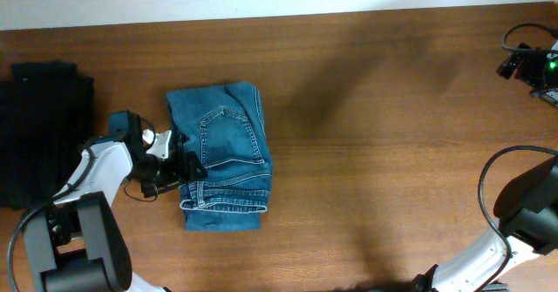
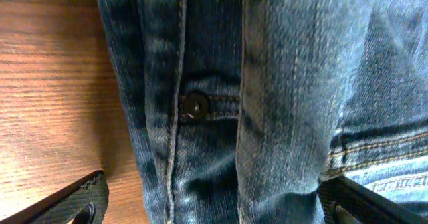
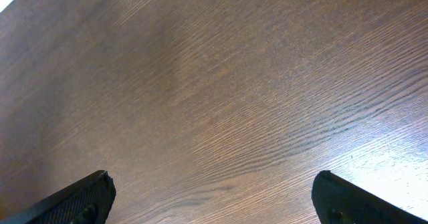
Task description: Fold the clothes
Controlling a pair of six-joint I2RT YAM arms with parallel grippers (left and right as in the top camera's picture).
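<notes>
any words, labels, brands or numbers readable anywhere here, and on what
No text can be read in any view.
jeans: no label or brand tag shows.
rivet on the jeans: any embossing is too blurred to read.
black garment pile: no print visible.

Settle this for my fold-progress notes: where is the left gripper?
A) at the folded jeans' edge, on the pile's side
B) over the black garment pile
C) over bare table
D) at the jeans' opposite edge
A: the left gripper sits at the edge of the jeans facing the black pile.
</notes>
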